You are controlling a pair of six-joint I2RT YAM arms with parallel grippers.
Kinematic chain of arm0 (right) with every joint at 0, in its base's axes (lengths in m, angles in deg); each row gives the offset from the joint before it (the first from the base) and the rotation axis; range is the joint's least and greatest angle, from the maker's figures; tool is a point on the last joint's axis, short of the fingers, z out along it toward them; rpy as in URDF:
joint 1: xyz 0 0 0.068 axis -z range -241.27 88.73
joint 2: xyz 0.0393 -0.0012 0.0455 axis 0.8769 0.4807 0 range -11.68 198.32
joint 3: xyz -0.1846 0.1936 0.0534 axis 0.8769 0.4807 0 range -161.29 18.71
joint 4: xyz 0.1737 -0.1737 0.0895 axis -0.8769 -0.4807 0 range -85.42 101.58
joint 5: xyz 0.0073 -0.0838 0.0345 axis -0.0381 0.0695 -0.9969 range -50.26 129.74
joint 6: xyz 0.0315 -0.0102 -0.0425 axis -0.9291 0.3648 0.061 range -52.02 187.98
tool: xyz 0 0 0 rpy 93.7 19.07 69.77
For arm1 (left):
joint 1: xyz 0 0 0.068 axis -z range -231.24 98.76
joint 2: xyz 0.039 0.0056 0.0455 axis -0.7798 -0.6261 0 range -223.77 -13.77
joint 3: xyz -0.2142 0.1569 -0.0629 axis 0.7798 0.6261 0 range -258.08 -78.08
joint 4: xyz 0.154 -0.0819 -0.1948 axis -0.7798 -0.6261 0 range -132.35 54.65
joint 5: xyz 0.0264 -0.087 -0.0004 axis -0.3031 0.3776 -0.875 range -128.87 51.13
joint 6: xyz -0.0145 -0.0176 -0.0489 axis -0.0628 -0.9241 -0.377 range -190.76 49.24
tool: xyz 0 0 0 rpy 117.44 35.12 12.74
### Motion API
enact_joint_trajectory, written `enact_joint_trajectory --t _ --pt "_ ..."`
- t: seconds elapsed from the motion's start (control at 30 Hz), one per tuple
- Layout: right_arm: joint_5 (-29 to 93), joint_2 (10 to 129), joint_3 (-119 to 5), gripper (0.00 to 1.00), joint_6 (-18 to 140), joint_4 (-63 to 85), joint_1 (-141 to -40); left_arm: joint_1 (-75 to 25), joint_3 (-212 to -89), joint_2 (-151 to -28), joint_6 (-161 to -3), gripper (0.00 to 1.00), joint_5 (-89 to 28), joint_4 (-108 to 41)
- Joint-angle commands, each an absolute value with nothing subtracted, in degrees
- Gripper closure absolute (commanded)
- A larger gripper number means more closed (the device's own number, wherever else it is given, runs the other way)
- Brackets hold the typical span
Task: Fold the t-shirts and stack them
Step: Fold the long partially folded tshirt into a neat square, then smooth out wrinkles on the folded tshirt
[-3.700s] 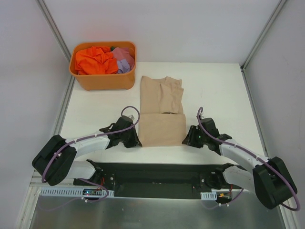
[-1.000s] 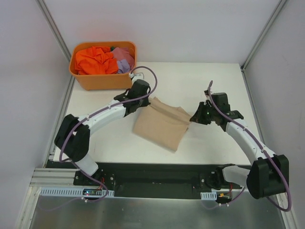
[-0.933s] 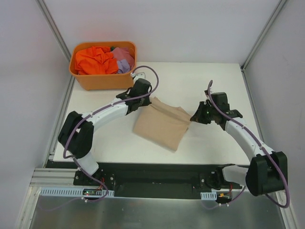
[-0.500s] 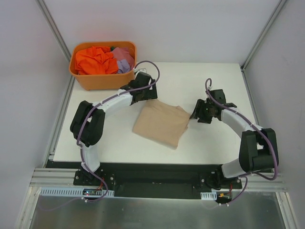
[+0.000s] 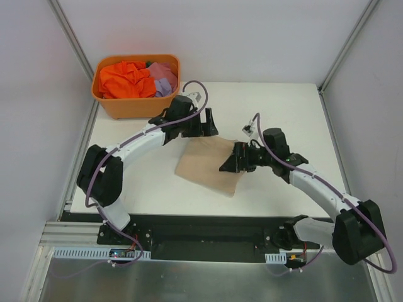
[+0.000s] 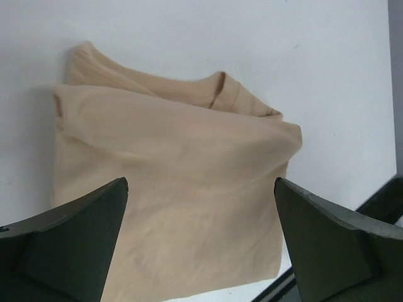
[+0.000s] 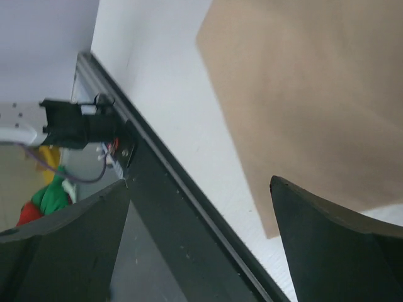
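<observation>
At far left, the tub [image 5: 135,111] holds the orange t-shirt [image 5: 123,79] and the lilac t-shirt [image 5: 164,77]. Left gripper [image 5: 208,124], jaws wide apart and empty, is above the far edge of the folded beige t-shirt [image 5: 203,165], which lies on the table [image 5: 283,107]. Right gripper [image 5: 228,165], likewise spread and empty, is above its right side.
</observation>
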State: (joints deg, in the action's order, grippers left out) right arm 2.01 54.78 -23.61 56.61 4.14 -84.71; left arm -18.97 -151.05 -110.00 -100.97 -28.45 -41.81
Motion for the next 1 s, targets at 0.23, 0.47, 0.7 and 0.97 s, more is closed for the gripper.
enact_joint_trajectory --t 0.23,0.47,0.7,0.97 --pt "0.9 72.9 -23.1 0.04 55.2 11.8 -82.8 -20.2 -163.4 -130.2 -101.8 0.01 -22.2 -41.1" --pt "10.1 80.5 -24.3 0.04 59.4 7.7 -77.9 -22.2 -164.6 -135.9 -102.8 0.01 -23.7 -44.8" --pt "11.1 80.4 -25.2 0.04 59.5 7.1 -76.5 -22.1 -153.9 -128.7 -105.4 0.01 -23.0 -44.6" --pt "10.6 65.0 -18.4 0.04 59.5 2.8 -77.0 -17.0 -142.3 -114.3 -105.8 0.01 -29.1 -44.0"
